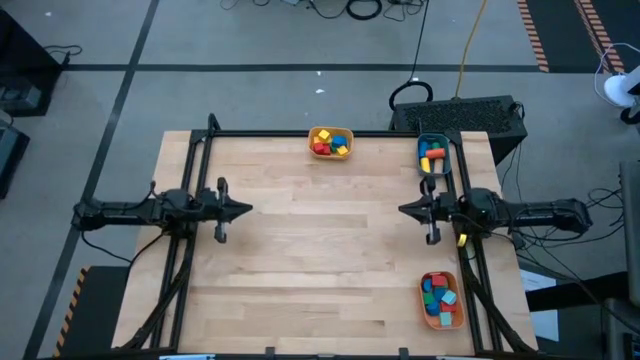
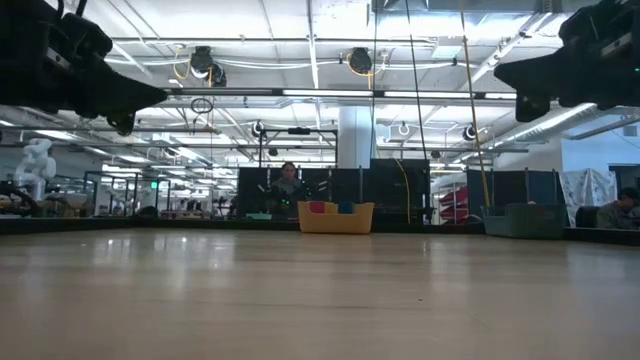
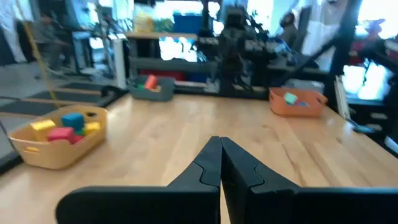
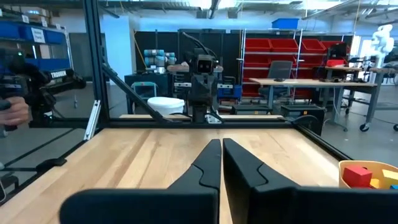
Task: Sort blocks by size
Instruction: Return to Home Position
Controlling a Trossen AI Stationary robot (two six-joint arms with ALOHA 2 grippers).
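Nearest you, at the right front corner of the counter (image 1: 320,260), the orange bin (image 1: 442,326) holds a heap of blocks (image 1: 438,292) in red, blue, green and cyan. At mid-counter your left arm (image 1: 190,208) and right arm (image 1: 470,210) hang above the wood at opposite edges, tips facing each other and well apart. The left jaws and the right jaws are each pressed together. Farther back, the teal bin (image 1: 448,155) and the yellow bin (image 1: 311,140) hold more blocks.
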